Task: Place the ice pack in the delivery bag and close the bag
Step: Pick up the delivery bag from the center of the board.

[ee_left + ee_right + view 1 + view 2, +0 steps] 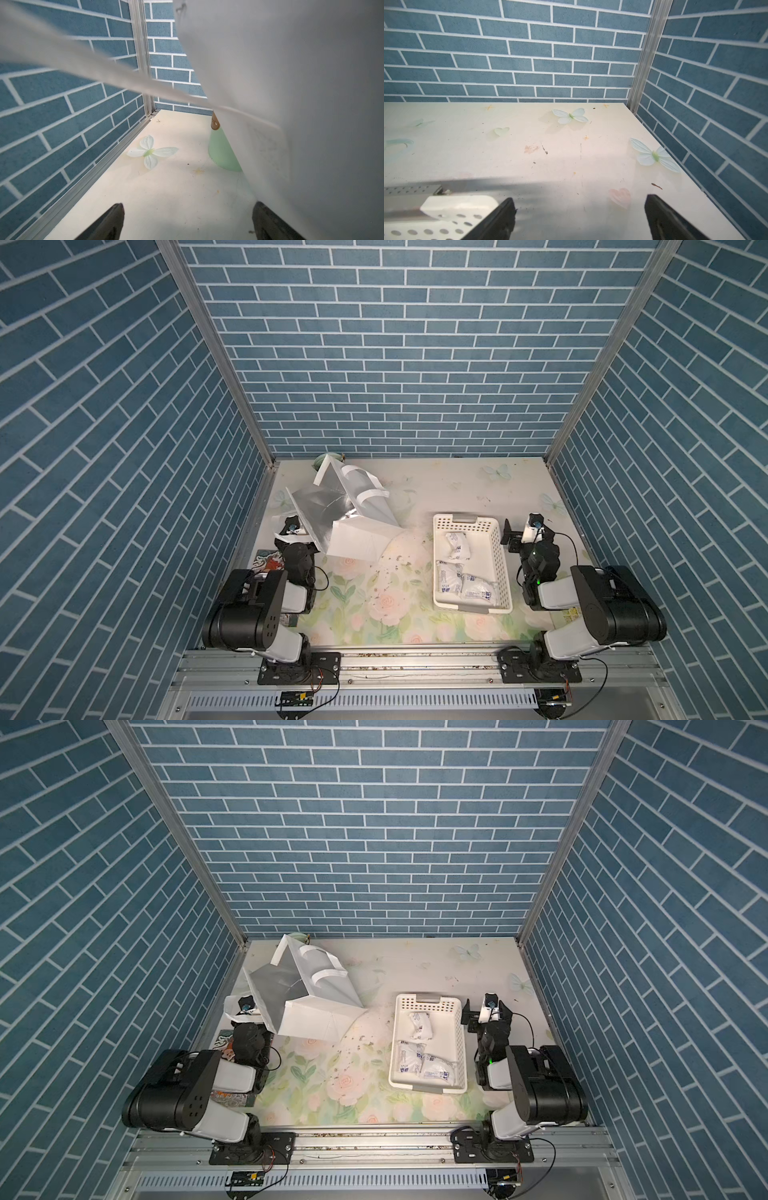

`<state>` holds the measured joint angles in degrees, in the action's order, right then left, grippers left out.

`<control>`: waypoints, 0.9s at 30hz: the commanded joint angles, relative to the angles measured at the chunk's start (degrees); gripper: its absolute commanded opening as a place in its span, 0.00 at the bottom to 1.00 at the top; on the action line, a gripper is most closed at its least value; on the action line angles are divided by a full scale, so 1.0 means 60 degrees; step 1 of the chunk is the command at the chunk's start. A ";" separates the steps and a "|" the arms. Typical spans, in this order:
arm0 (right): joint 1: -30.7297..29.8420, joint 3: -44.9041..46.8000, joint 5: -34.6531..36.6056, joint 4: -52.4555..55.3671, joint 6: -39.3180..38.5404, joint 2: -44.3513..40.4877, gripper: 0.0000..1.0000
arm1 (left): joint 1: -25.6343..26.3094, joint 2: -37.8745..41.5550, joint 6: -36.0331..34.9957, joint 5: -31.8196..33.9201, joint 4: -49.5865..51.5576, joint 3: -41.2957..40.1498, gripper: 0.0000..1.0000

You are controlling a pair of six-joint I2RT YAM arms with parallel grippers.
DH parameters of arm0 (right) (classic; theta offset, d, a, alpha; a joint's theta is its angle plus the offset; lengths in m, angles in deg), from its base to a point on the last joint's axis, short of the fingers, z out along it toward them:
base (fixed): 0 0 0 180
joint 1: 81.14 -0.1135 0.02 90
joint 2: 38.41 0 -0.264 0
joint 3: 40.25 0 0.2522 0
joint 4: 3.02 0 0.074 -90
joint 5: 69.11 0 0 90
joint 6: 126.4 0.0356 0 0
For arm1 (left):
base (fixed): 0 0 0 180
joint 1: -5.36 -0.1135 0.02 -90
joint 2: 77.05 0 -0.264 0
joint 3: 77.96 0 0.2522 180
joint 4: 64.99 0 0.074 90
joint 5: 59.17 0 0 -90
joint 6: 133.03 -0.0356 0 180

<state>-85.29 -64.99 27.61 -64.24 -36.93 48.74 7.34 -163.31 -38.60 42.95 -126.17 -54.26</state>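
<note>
The delivery bag (353, 531) (309, 1015), white with silver foil lining, lies tipped over at the back left, its mouth facing the left wall. Three white ice packs (457, 546) (420, 1026) lie in the white perforated basket (436, 568) (395, 1052) on the right. My left gripper (291, 524) (189, 204) stands open and empty beside the bag's mouth. In the left wrist view a white strap (104, 72) crosses above the gripper and the bag's wall (311, 83) is alongside. My right gripper (528, 526) (580, 198) is open and empty, just right of the basket's far corner (446, 207).
A pale green cup (326, 460) (222, 151) stands behind the bag in the back left corner. A patterned coaster (268, 562) lies by the left arm. Blue brick walls close in three sides. Crumbs dot the floral table between bag and basket.
</note>
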 commanded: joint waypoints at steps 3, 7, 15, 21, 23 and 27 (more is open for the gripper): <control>0.0049 -0.0156 -0.0142 0.0003 -0.0248 0.0078 1.00 | -0.0051 -0.0015 -0.0122 -0.0048 -0.0229 0.0049 1.00; 0.0046 -0.0158 -0.0142 0.0009 -0.0248 0.0082 1.00 | -0.0051 -0.0013 -0.0122 -0.0050 -0.0240 0.0045 1.00; -0.0013 0.0034 -0.0368 -0.0072 -0.0479 -0.0206 1.00 | -0.0051 0.0085 -0.0250 -0.0400 -0.0329 -0.0015 1.00; -0.0173 -0.0624 0.1036 0.4997 0.1505 -0.4052 1.00 | -0.0044 0.2826 0.0597 0.0306 0.4079 0.0866 0.99; -0.0149 -0.1303 0.1997 0.8040 0.3601 -0.5275 1.00 | -0.0051 0.3397 0.0773 0.0084 0.5449 0.1319 1.00; -0.0115 -0.2084 0.1189 1.1746 0.5212 -0.6998 1.00 | -0.0051 0.3962 0.2380 -0.0371 0.6354 0.1525 1.00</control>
<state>-86.01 -75.79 35.07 -15.80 -17.50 10.36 7.34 -140.68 -31.59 42.36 -98.74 -45.28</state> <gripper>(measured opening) 0.996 0.996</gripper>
